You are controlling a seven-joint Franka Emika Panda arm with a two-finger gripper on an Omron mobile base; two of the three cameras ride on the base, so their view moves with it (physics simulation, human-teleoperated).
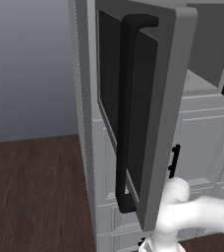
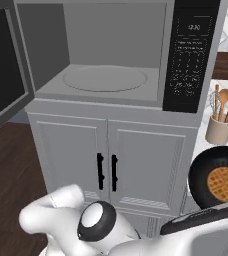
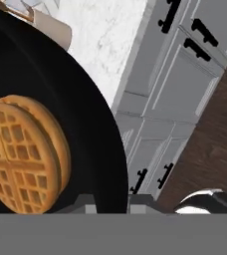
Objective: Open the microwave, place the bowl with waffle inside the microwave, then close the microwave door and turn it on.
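Grey cabinet doors (image 2: 108, 165) with black handles (image 2: 100, 171); utensil crock (image 2: 219, 130), perhaps beige, on marbled counter (image 3: 103, 45).

The left base view looks forward from above the arm, very close to the swung-open grey-framed microwave door (image 1: 148, 98) with dark glass, seen nearly edge-on. The right base view faces the open grey microwave (image 2: 111, 55) cavity straight on from slightly farther back. Both share the grey panelled cabinet doors (image 2: 108, 165) with short black handles below. The hand view sits tight over a round black bowl (image 3: 60, 99) holding a golden waffle (image 3: 21, 154), tilted, with the same cabinets slanting past.
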